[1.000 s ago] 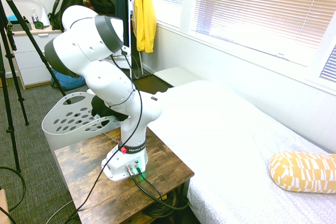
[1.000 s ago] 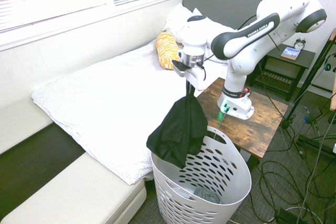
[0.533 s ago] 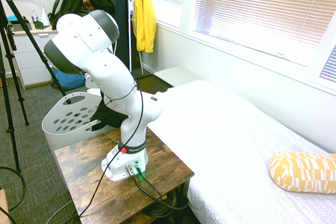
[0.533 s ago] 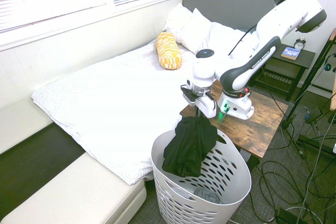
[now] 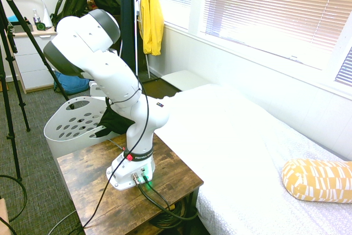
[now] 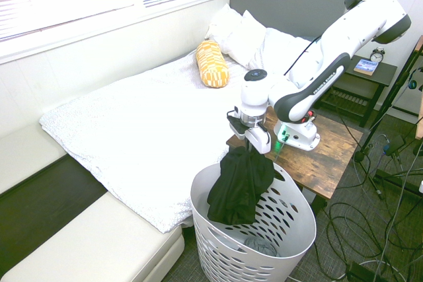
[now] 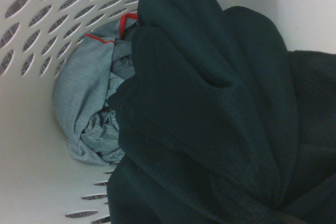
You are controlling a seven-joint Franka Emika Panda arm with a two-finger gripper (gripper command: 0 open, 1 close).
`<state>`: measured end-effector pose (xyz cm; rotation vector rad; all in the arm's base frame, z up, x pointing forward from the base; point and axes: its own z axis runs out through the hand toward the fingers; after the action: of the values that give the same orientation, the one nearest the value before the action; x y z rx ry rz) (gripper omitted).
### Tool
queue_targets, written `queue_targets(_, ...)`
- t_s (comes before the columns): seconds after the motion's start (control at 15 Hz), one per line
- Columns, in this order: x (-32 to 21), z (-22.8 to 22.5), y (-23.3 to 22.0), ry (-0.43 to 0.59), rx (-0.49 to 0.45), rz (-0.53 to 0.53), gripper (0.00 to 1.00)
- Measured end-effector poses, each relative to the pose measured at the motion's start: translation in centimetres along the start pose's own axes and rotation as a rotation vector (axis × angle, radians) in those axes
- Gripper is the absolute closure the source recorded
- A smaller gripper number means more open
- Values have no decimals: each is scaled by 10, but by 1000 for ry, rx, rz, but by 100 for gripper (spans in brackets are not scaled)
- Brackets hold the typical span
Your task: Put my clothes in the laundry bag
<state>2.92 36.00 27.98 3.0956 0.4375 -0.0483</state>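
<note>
My pincer [image 6: 248, 148] is closed on the black garment [image 6: 240, 186], which hangs into the basket [image 6: 289, 210] from just above the rim. In the wrist view, grey cloth [image 7: 86, 98] with red trim lies inside, beside the garment.
</note>
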Motion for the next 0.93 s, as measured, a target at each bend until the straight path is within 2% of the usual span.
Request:
queue_targets(0.67,29,6,11,17,-5,38,0)
queue_targets(0.8,60,-4,23,65,5,80,0)
queue_targets(0.93,112,-18,53,117,5,155,0)
